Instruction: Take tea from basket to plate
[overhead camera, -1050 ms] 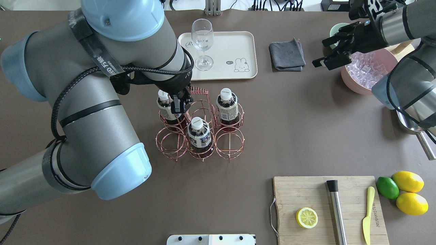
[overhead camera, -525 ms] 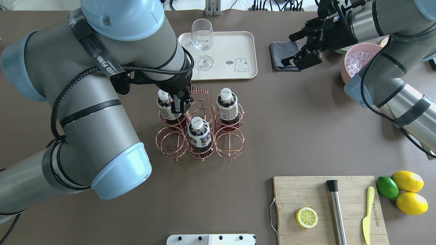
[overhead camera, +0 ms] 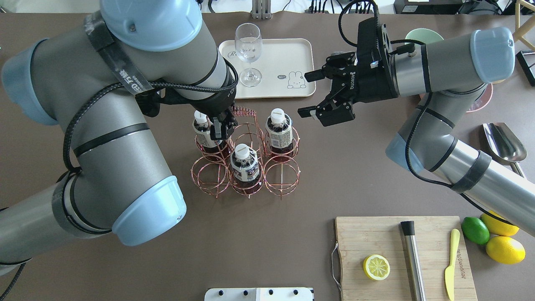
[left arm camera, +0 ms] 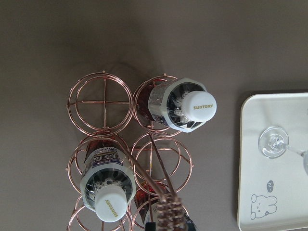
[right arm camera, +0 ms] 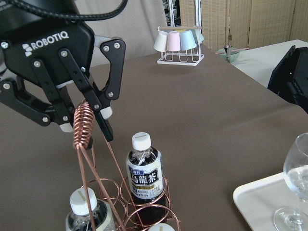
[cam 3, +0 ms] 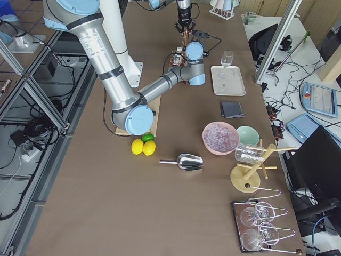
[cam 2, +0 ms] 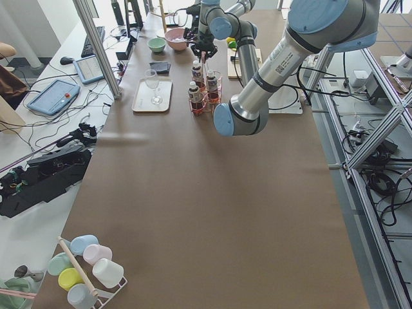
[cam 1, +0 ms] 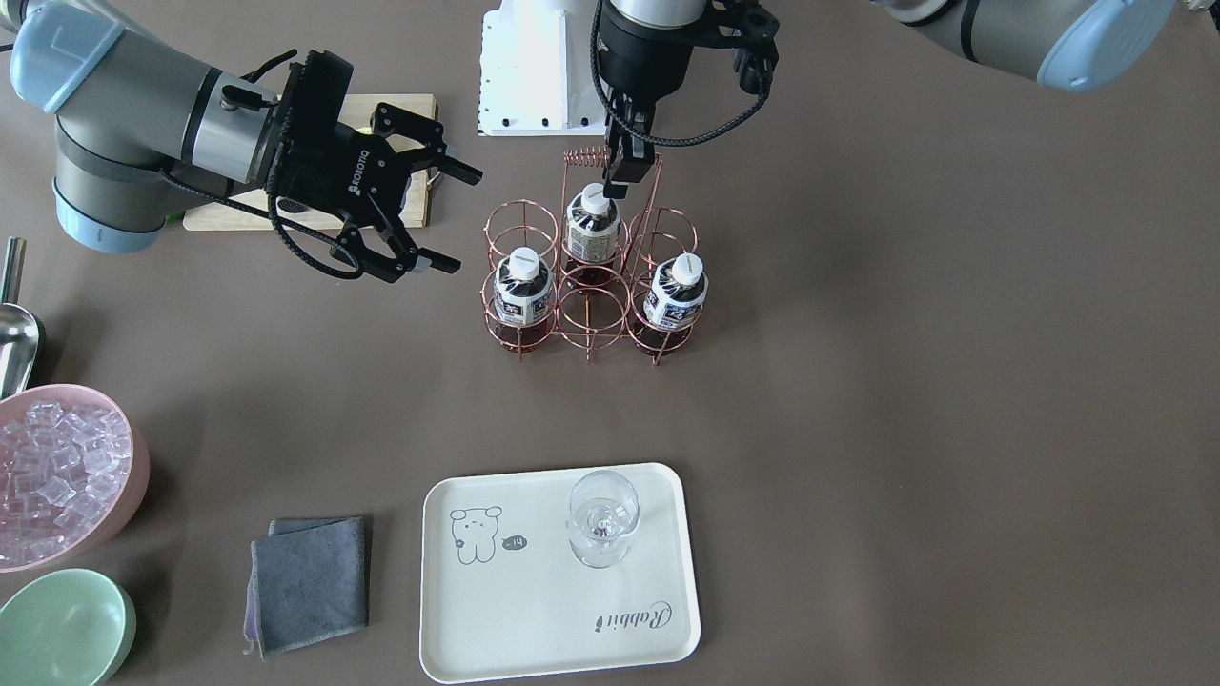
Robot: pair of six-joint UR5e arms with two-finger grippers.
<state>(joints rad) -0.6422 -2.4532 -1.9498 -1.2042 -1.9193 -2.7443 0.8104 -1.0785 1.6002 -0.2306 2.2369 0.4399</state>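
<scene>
Three tea bottles stand in the copper wire basket (overhead camera: 282, 177): one at its left (overhead camera: 202, 127), one in front (overhead camera: 245, 161) and one at its right (overhead camera: 279, 125). My left gripper (overhead camera: 219, 127) is shut on the basket's coiled handle (right arm camera: 83, 122), above the left bottle. Right of the basket hovers my right gripper (overhead camera: 304, 95), open and empty, its fingers pointing toward the right bottle (cam 1: 524, 286). The cream plate (overhead camera: 276, 54) lies beyond the basket and carries only a stemmed glass (overhead camera: 248, 50).
A grey cloth (cam 1: 310, 581), a pink bowl of ice (cam 1: 57, 472) and a mint bowl (cam 1: 62, 629) sit beside the plate. A metal scoop (overhead camera: 503, 142), a cutting board (overhead camera: 376, 234) with lemon half, steel rod and knife, and whole citrus (overhead camera: 501, 246) lie on my right.
My right arm has swung from over the ice bowl leftward to beside the basket, its gripper still open. The left arm and the bottles have not moved.
</scene>
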